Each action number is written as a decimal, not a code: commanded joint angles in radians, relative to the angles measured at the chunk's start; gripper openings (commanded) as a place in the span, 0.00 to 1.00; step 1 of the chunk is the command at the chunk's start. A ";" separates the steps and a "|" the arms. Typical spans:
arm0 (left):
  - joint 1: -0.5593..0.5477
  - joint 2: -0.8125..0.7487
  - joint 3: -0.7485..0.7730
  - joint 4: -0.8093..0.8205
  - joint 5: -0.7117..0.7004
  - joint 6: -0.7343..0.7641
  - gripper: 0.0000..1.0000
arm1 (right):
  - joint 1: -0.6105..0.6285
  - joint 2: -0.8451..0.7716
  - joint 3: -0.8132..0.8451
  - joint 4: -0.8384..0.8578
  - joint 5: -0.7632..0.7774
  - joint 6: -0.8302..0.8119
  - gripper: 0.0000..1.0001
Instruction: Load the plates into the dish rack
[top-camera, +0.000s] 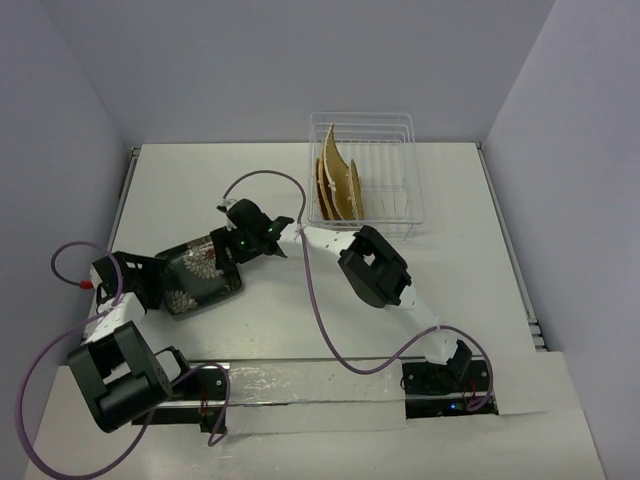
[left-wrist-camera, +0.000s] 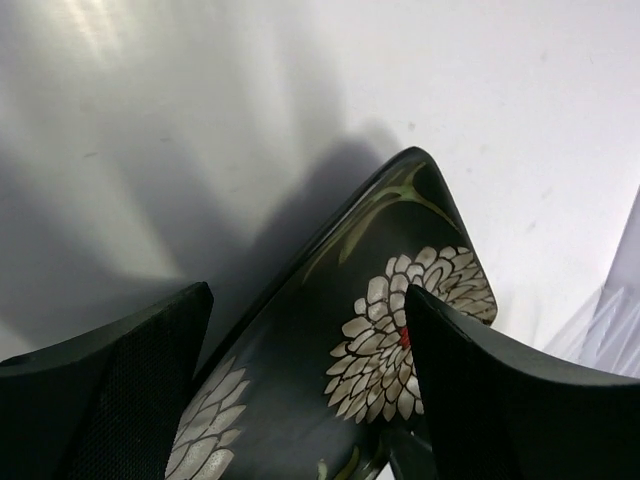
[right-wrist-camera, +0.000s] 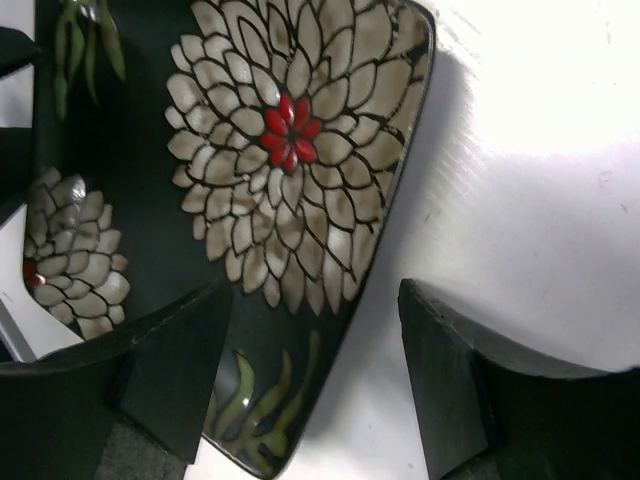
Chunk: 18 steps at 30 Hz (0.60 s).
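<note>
Jaws, left and right, spread astride black plate (top-camera: 203, 278) on white table (top-camera: 480, 300), lilac walls (top-camera: 200, 70) around

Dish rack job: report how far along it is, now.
Done: several woven plates stand on edge in the dish rack. In hand: the black floral plate sits on the table, with the left gripper and right gripper open at its opposite edges, neither clamped. Left: lift and rack it.
</note>
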 joint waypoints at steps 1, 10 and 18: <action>-0.051 0.101 -0.057 -0.079 0.084 0.091 0.88 | -0.016 0.011 -0.024 -0.024 0.045 0.047 0.65; -0.281 0.260 0.048 -0.018 0.105 0.071 0.65 | -0.027 0.023 -0.040 -0.024 -0.006 0.041 0.40; -0.327 0.172 0.043 0.111 0.262 0.111 0.58 | -0.058 0.026 -0.063 -0.024 -0.043 0.048 0.31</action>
